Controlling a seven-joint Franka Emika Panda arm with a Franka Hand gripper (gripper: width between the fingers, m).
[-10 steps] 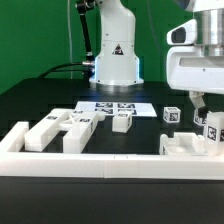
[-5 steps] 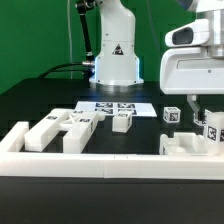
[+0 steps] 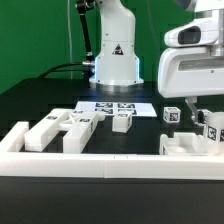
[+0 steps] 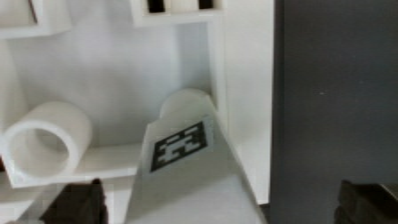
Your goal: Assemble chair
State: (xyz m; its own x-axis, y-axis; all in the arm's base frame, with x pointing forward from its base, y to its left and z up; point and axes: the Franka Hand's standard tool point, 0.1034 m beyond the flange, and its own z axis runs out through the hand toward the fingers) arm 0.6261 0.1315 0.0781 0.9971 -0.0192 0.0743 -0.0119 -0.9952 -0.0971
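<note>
My gripper (image 3: 194, 108) hangs open at the exterior view's right, just above the chair parts there. In the wrist view the gripper (image 4: 217, 206) has its two dark fingertips (image 4: 71, 202) wide apart on either side of a white tagged bar (image 4: 187, 150), without touching it. A short white cylinder peg (image 4: 50, 142) lies beside that bar. In the exterior view a blocky white part (image 3: 186, 146) and a tagged piece (image 3: 213, 130) sit under the gripper. A small tagged cube (image 3: 171, 114) stands nearby. More loose chair parts (image 3: 55, 130) lie at the left, and one small piece (image 3: 122, 122) lies in the middle.
The marker board (image 3: 115, 107) lies flat behind the parts. A long low white border rail (image 3: 100, 166) runs along the front, with a raised end (image 3: 14, 138) at the left. The robot base (image 3: 116, 55) stands at the back.
The gripper has turned in place, staying open. The parts have not moved.
</note>
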